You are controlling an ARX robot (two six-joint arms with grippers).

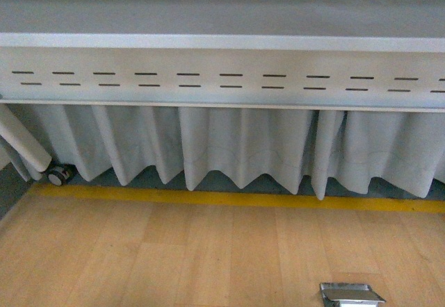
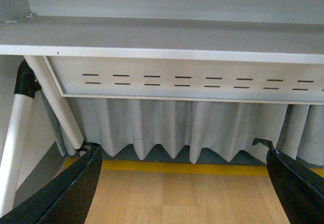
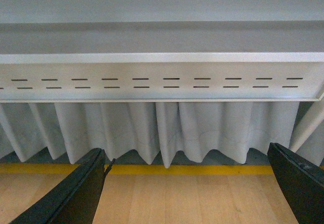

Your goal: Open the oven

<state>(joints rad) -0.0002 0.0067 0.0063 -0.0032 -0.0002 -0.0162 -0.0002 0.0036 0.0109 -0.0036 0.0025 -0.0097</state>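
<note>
1. Table (image 1: pixel 222 15): grey, spans the full width of the front view, seen from low down against its front edge. Below the top runs a pale panel (image 1: pixel 222 78) with two rows of short dark slots.
2. Curtain (image 1: pixel 229 147): white and pleated, hangs behind and beneath the panel, its hem in zigzag folds just above the floor.
3. Floor (image 1: pixel 174 258): light wood planks, filling the lower part of the front view.
4. Yellow strip (image 1: pixel 229 198): runs along the floor where the planks meet the curtain.
5. Table leg (image 1: pixel 24 144): pale round tube, slanted, at the far left; ends beside a caster.
6. Left gripper (image 2: pixel 183 154): two black fingers (image 2: pixel 76 188) spread wide, nothing between them.
7. Right gripper (image 3: pixel 187 152): black fingers (image 3: pixel 76 193) likewise spread wide, holding nothing.
8. Metal fitting (image 1: pixel 351 294): shiny, flat and rectangular, on the planks at the lower right edge; kind unclear.
9. Caster (image 1: pixel 59 175): small wheel touching the floor at the foot of the leg.
10. Oven: shows in none of the three views; its place cannot be told.
</note>
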